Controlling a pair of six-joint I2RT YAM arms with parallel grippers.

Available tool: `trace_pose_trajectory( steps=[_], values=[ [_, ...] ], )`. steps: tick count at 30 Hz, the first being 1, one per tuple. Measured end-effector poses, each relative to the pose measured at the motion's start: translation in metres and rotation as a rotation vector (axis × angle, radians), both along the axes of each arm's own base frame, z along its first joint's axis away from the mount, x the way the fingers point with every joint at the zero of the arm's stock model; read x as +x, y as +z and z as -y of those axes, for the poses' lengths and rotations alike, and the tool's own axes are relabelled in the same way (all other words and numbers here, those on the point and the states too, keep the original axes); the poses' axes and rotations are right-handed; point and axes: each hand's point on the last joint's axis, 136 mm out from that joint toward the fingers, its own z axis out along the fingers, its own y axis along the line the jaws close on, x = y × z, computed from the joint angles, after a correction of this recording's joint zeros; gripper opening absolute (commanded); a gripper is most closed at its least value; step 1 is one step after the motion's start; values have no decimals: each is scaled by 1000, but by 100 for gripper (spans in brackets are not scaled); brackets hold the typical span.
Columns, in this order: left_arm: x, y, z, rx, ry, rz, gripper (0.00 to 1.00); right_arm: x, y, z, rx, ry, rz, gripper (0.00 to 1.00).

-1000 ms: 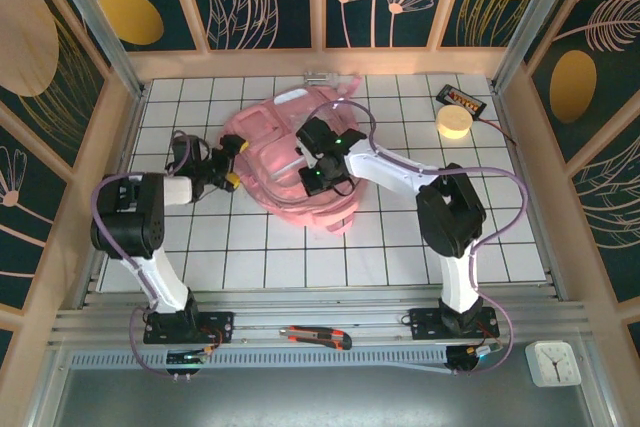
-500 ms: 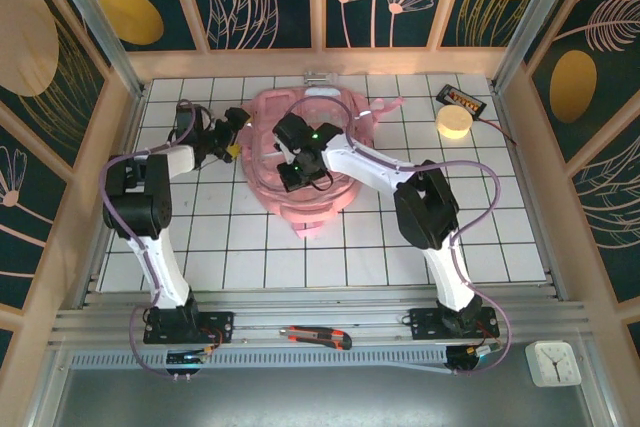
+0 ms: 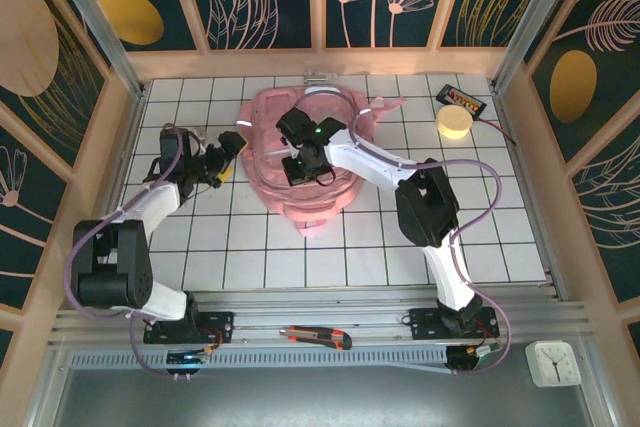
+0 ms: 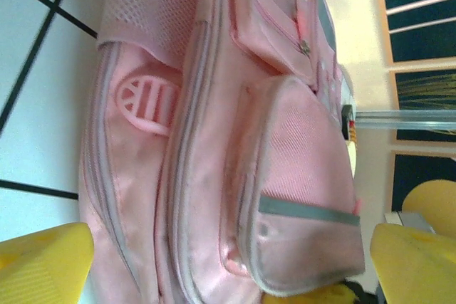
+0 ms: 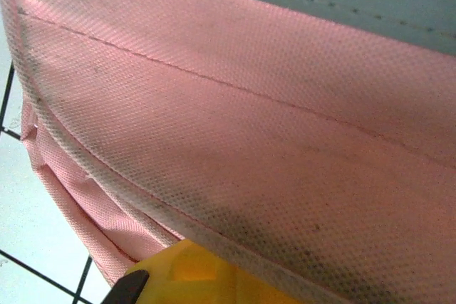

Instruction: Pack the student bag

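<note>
Student bag (image 3: 268,155) — one; clock (image 3: 553,362) — one

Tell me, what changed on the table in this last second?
The right claw, shut on the student bag, shifted left and slightly away, swinging the bag straighter. The left claw stayed open beside the bag while its elbow swung back. Yellow roll and cutter unmoved.

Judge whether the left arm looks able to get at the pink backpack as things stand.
Probably yes: the left gripper is open close beside the backpack, facing its side, with nothing between them.
</note>
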Motion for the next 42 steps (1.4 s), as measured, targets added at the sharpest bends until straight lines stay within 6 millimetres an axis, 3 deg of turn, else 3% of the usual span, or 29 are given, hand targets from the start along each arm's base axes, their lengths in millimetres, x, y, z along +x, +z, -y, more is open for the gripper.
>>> trace_pose_trajectory(
  steps=[11, 17, 20, 27, 37, 42],
  values=[
    [-32, -10, 68, -21, -144, -81, 95, 5, -5, 6, 22, -12, -19, 0],
    [-47, -13, 71, -72, -103, -130, 80, 4, -5, 5, 45, -10, -24, 0],
    [-44, -10, 72, -94, -80, -134, 68, 4, -5, 5, 48, -10, -27, 0],
    [-37, -2, 77, -153, -47, -129, 65, 4, -5, 5, 51, -10, -29, 0],
    [-27, -29, 87, -184, -26, -208, 63, 4, -5, 5, 51, -10, -29, 0],
    [-12, -26, 93, -198, -26, -198, 61, 4, -6, 6, 51, -10, -28, 0]
  ],
)
